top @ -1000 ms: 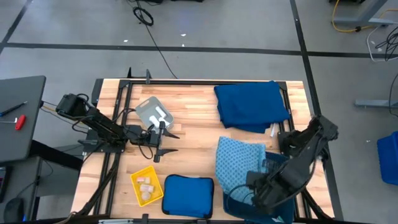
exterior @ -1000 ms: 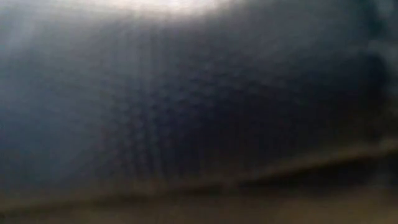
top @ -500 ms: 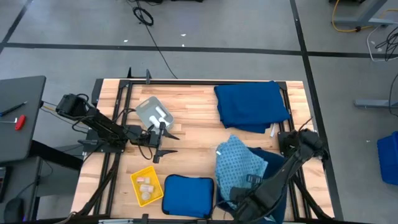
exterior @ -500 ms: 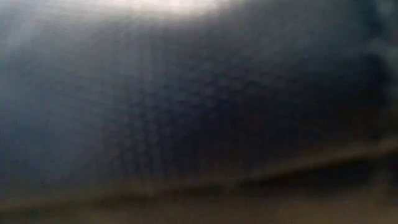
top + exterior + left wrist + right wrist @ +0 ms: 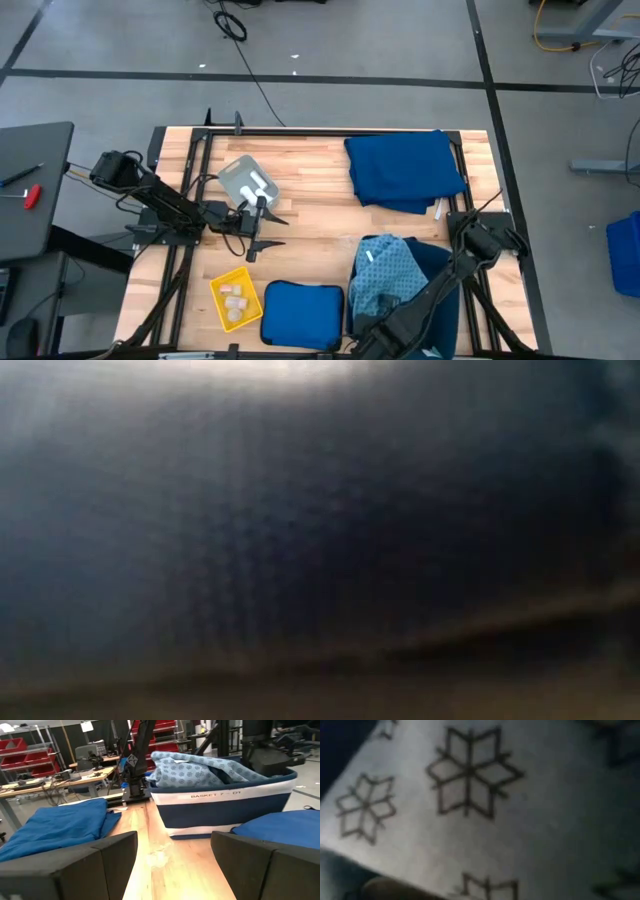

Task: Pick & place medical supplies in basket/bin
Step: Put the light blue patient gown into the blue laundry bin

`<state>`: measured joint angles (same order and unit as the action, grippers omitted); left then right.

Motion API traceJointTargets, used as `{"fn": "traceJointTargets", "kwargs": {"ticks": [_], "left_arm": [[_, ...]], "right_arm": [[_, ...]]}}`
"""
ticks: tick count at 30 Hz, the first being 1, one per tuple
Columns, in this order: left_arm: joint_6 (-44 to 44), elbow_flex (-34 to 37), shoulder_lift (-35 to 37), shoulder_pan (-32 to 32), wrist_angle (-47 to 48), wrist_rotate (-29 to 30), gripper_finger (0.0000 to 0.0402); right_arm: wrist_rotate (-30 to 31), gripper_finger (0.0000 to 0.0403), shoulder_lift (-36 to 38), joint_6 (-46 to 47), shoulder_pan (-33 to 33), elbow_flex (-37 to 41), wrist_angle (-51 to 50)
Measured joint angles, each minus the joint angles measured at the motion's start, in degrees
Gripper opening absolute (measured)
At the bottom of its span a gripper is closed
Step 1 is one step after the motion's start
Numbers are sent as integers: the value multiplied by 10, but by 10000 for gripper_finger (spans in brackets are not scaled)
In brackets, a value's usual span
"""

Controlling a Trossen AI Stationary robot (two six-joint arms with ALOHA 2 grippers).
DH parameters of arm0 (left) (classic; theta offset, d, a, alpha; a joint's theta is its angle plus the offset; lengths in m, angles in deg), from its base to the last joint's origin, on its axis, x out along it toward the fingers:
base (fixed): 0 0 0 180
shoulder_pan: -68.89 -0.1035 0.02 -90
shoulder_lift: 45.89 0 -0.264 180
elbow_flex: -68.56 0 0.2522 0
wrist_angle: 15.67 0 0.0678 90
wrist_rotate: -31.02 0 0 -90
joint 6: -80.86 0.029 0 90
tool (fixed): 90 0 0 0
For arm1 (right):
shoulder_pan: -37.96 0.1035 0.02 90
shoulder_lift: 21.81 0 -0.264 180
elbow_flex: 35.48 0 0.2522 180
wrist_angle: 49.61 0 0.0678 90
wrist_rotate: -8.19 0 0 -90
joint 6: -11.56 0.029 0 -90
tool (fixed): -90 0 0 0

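Note:
The light blue patterned cloth [image 5: 385,275] lies bunched in the large dark blue bin [image 5: 442,265] at the near right; in the left wrist view the cloth [image 5: 195,770] heaps above the bin's rim [image 5: 225,805]. My right gripper [image 5: 364,345] reaches down into the bin, its fingers hidden under the arm. The cloth's star print [image 5: 470,795] fills the right wrist view. My left gripper [image 5: 268,229] waits open and level beside the grey tray [image 5: 248,183], which holds white packets. A dark blue cloth [image 5: 405,170] lies flat at the far right. The yellow basket [image 5: 235,298] holds pale packets. My right gripper comes from above, pointing down into the bin, and is shut on the light blue patterned cloth. My own arm and the heaped cloth hide the place of contact, so the part held cannot be told. The cloth rests slack in the bin, folds rising above the rim.
A flat blue pad [image 5: 302,312] lies at the near edge between basket and bin. A small white packet [image 5: 438,208] lies on the table by the dark blue cloth. Bare wood shows in the table's middle [image 5: 310,215]. Something dark close to the lens blocks the low view.
My right gripper has sunk toward the table's near edge, into the bin. The light blue cloth, which lay spread over the bin's far rim and onto the table, has been drawn off the wood and bunched inside the bin.

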<state>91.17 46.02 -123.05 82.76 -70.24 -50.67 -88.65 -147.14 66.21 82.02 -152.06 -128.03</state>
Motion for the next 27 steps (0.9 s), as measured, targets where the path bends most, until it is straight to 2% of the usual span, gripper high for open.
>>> {"fn": "traceJointTargets", "kwargs": {"ticks": [3,5,10,19,22,27], "left_arm": [[2,0,0,0,0,-12,256],[2,0,0,0,0,-16,256],[4,0,0,0,0,-24,256],[6,0,0,0,1,-24,256],[8,0,0,0,1,-24,256],[8,0,0,0,1,-24,256]], "right_arm": [[17,11,-2,27,1,-1,-1],[28,28,1,53,3,0,-1],[60,102,11,105,5,1,-1],[41,234,14,109,-3,1,0],[40,255,19,110,-3,-4,-2],[61,260,44,128,-4,-11,-3]]}}
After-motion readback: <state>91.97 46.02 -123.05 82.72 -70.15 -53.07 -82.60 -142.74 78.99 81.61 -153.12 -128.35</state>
